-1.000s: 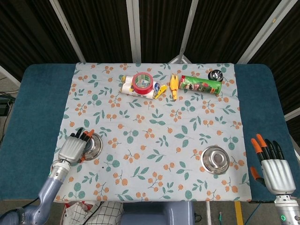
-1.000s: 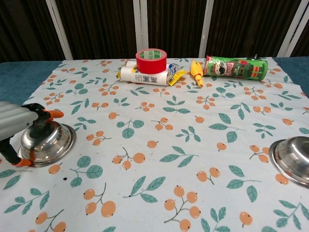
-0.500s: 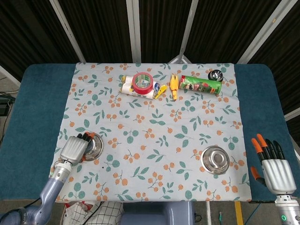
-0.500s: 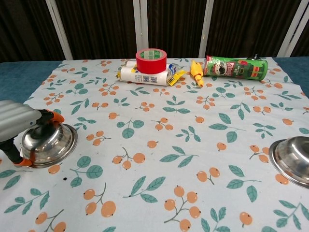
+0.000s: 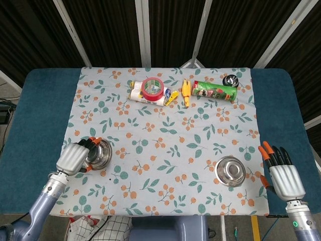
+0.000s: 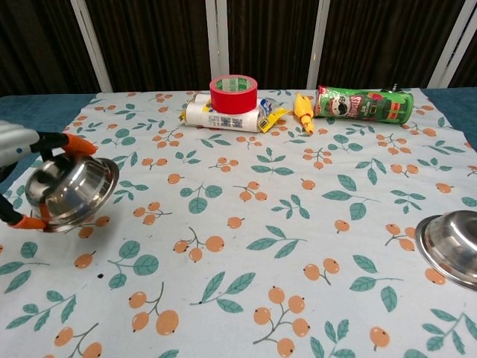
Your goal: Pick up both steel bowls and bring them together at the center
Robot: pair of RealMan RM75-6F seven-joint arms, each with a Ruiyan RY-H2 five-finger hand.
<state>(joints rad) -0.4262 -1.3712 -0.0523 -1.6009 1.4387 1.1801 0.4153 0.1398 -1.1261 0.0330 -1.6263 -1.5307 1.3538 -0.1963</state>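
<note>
My left hand [image 5: 72, 157] [image 6: 15, 160] grips a steel bowl [image 5: 99, 153] [image 6: 73, 190] by its rim at the cloth's near left. The bowl hangs tilted above the cloth, its opening turned toward the middle. A second steel bowl [image 5: 230, 171] [image 6: 453, 247] sits upside down on the cloth at the near right. My right hand [image 5: 282, 174] hovers right of that bowl, over the blue table edge, fingers spread and holding nothing. The chest view does not show the right hand.
Along the far side of the floral cloth [image 5: 165, 140] lie a red tape roll [image 5: 151, 88] on a white packet [image 5: 140, 95], a yellow toy [image 5: 186, 92], a green chip can [image 5: 215, 91] and a small dark ball [image 5: 231, 80].
My left hand has lifted its bowl off the cloth and tilted it. The right hand has shifted a little toward the second bowl.
</note>
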